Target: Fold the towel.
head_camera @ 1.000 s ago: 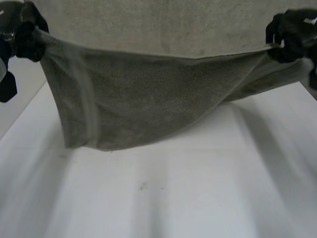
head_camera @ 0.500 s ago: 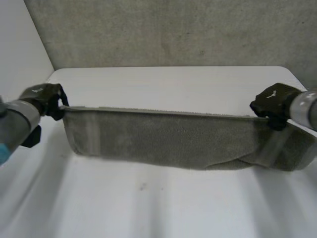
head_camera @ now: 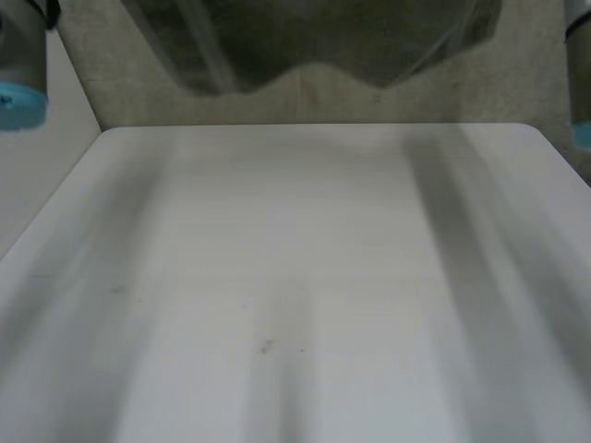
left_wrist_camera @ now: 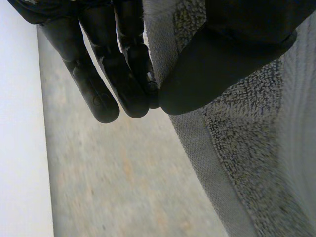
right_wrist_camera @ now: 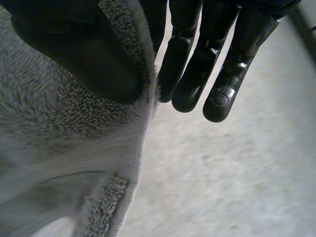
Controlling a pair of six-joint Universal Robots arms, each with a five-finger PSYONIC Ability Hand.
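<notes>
Head view: I see the towel (head_camera: 314, 41), grey-green, hanging in the air at the far side, well above the white counter (head_camera: 305, 277). Its lower edge sags in an uneven wave. The left arm (head_camera: 20, 65) and right arm (head_camera: 580, 83) rise on either side of it.

Left wrist view: the left robot hand (left_wrist_camera: 227, 59) grasps the towel. Its thumb presses toward its fingers (left_wrist_camera: 123, 84), and the towel's edge, beside a flat woven band, is pinched between them.

Right wrist view: the right robot hand (right_wrist_camera: 84, 59) holds the towel the same way, with the thumb on the pile and the fingers (right_wrist_camera: 197, 69) behind the edge (I cannot tell whether either pinch sits on a true corner).

My worry is the grip. Each pinch looks shallow and close to the edge, and the towel's whole weight hangs from the two. I judge that a quick move down could pull the cloth out of one robot hand and leave it dangling from the other. The wavy lower edge is a second risk. If it lands on the counter bunched, or one side comes down ahead of the other, the fold would likely come out crooked.
</notes>
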